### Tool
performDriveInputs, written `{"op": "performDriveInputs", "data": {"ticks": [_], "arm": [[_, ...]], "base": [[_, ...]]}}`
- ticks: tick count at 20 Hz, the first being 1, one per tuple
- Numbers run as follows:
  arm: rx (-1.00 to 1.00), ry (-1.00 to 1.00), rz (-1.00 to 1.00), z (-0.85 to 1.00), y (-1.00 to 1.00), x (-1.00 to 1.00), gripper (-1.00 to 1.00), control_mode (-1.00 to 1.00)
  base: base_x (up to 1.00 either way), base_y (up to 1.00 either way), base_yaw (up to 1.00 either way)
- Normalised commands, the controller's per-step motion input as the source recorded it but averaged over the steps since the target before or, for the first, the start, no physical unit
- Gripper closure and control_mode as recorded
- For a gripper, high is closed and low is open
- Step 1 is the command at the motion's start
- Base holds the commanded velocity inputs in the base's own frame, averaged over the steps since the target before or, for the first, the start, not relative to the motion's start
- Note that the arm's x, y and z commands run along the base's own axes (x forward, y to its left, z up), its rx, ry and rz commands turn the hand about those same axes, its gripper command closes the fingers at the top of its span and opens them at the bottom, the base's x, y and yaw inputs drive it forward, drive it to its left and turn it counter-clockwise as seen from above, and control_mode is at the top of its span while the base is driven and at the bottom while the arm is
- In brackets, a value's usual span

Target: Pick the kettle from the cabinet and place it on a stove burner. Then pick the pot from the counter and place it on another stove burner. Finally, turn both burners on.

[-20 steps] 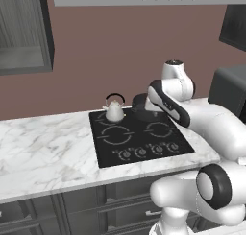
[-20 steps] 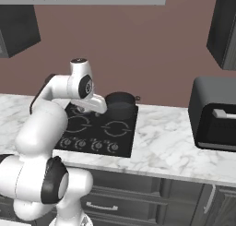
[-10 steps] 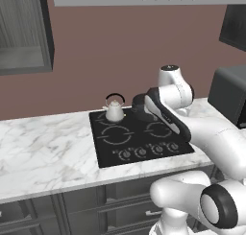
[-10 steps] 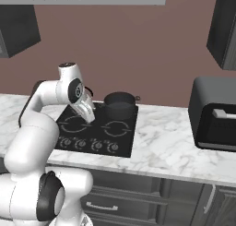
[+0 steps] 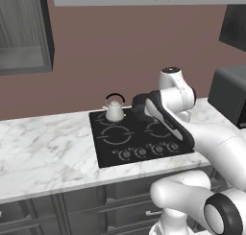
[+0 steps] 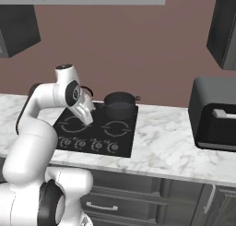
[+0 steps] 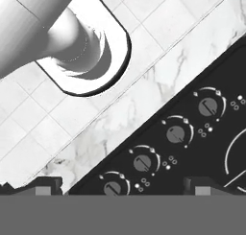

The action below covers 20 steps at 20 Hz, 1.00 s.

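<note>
- Kettle, pot: both set on rear stove burners.
- Gripper: jaws spread, empty, above knobs.
- Step: burner switching; next, descend, grip one knob.

pot half behind arm, cabinet cropped

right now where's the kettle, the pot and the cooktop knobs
kettle [image 5: 115, 113], left base view, on its pale round body
pot [image 6: 119, 105], right base view, on its dark side wall
knobs [image 7: 177, 133], hand view, on the round face of one knob in the row
</note>
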Motion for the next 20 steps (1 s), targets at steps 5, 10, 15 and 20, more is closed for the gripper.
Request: {"op": "performDriveInputs", "data": {"ticks": [5, 10, 15, 20], "arm": [[0.00, 0.00, 0.16, 0.00, 0.05, -0.09, -1.00, -1.00], [0.00, 0.00, -0.02, 0.00, 0.01, -0.17, -1.00, -1.00], [0.00, 0.01, -0.02, -0.10, 0.00, -0.10, -1.00, -1.00], [0.00, 0.00, -0.02, -0.14, 0.02, -0.08, -1.00, -1.00]], "base": [[0.00, 0.00, 0.00], [0.00, 0.00, 0.00], [0.00, 0.00, 0.00], [0.00, 0.00, 0.00]]}}
